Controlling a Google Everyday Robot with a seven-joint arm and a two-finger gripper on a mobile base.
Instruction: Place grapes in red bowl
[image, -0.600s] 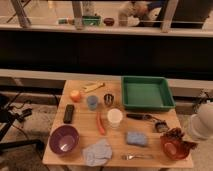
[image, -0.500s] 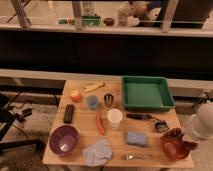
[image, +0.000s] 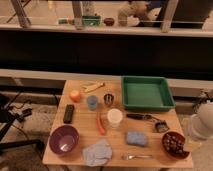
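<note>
No text, label, brand, number or sign readable on anything on the desk (image: 82, 125), on the green tray (image: 148, 106), on the ledge (image: 50, 27) behind, or on the white robot arm (image: 202, 125) at the right edge; gripper's jaws in frame there.

A wooden table (image: 83, 128) stood crowded with kitchenware. A green tray (image: 146, 93) sat at the far right corner. An orange fruit (image: 75, 95), a pale yellow object (image: 93, 87), a blue cup (image: 92, 102) and a metal cup (image: 108, 99) lined the far left. A black oblong object (image: 68, 113), a red-orange stick (image: 100, 123) and a white cup (image: 114, 118) lay mid-table, with a dark-handled utensil (image: 146, 118) to their right. Nearest were a purple bowl (image: 64, 139), a crumpled grey-blue cloth (image: 97, 152), a blue sponge (image: 136, 138) and a metal utensil (image: 137, 157).
</note>
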